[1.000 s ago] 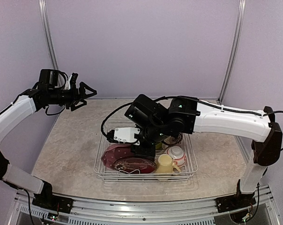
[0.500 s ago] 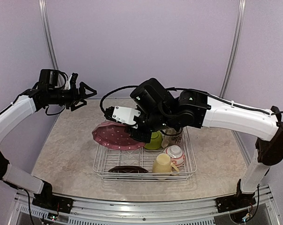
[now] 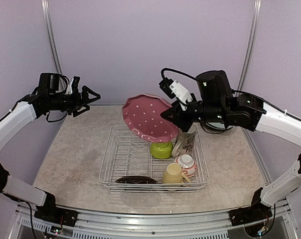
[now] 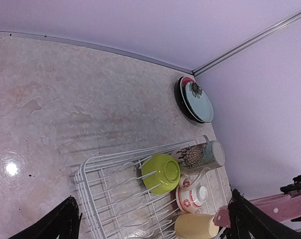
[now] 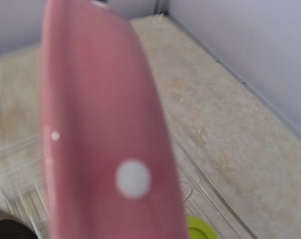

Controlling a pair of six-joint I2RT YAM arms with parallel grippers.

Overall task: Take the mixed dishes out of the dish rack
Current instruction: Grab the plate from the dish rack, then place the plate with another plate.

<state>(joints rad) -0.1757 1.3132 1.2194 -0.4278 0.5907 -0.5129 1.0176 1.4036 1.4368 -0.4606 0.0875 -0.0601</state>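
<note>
The right gripper (image 3: 166,115) is clamped on the pink dotted plate (image 3: 146,117), tilted mid-frame above the dish rack (image 3: 106,164). The left gripper (image 3: 90,94) hangs spread wide and empty, upper left. That edge-only pinch worries me: one slip could drop it onto the lime-green bowl (image 3: 161,149).

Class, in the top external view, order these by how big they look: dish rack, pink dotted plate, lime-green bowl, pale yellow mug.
1. dish rack
2. pink dotted plate, raised, nearer the camera
3. lime-green bowl and pale yellow mug: too alike to rank
</note>
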